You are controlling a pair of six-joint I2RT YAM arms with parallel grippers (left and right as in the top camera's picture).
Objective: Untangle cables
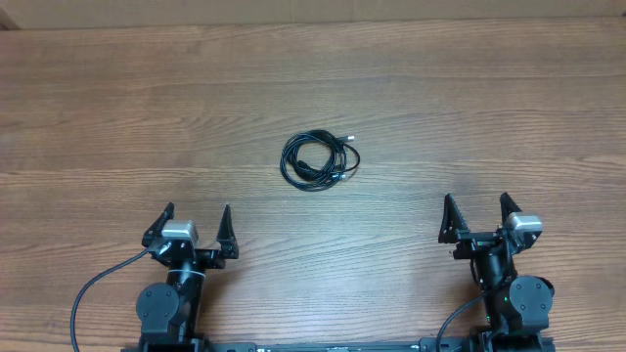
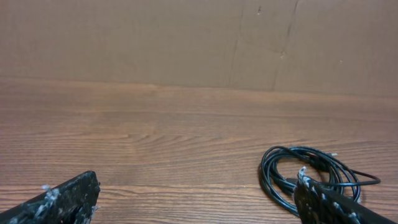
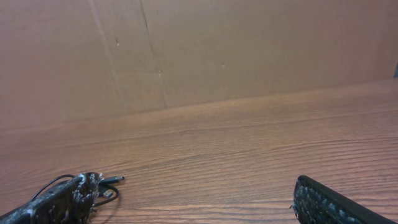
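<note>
The thin black flexible cables (image 1: 320, 159) with small plugs are lying in one tight looped bundle just above the centre of the overhead frame, on the brown wood-grain table (image 1: 117, 108), with their strands crossing one another. The black two-finger left gripper (image 1: 197, 217) is sitting at lower left and the matching right gripper (image 1: 476, 207) at lower right. Both have their jaws spread wide, holding nothing, and are well apart from the bundle. By my reading, no separating is under way yet, and the whole untangling is left to do.
</note>
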